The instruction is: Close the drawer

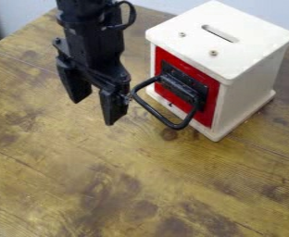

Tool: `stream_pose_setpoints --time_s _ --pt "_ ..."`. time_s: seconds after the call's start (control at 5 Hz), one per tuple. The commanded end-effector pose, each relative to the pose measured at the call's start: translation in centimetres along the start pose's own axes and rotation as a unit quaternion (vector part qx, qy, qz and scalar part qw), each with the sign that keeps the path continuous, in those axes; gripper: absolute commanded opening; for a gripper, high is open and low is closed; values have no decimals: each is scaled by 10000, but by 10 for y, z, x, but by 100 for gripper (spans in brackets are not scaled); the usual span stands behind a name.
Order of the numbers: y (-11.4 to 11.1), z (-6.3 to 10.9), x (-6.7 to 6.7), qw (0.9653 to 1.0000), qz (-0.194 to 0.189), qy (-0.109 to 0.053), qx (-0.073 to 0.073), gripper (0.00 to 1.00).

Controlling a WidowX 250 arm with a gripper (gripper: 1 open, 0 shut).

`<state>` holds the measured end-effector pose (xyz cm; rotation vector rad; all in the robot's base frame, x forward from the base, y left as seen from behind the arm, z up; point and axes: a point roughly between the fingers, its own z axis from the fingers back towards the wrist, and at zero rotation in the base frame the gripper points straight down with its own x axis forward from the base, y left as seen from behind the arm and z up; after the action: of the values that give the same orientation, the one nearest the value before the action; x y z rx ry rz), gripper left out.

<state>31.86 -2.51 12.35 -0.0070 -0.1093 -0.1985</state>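
Observation:
The drawer has a red front with a black plate and sits in the left face of a cream-white box. It is shut, flush with the box, with a strip of pale wood showing at its base. Its large black loop handle juts toward the lower left. My black gripper hangs just left of the handle, fingers pointing down and apart, holding nothing. Its right finger is close beside the handle loop; I cannot tell if they touch.
The box has a slot in its top and stands at the upper right of a wooden table. A small dark stain on the table shows near the box's front corner.

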Motion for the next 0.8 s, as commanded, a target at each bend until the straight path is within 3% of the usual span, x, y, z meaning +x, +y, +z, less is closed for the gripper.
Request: stream_pose_setpoints --time_s 0.0,0.4,0.6 --pt "11 19 -1 9981 467 -394 113 100" --pt "-2 -13 -13 9980 541 -317 87 100" --pt "-15 -16 -6 9975 638 -303 92 100"
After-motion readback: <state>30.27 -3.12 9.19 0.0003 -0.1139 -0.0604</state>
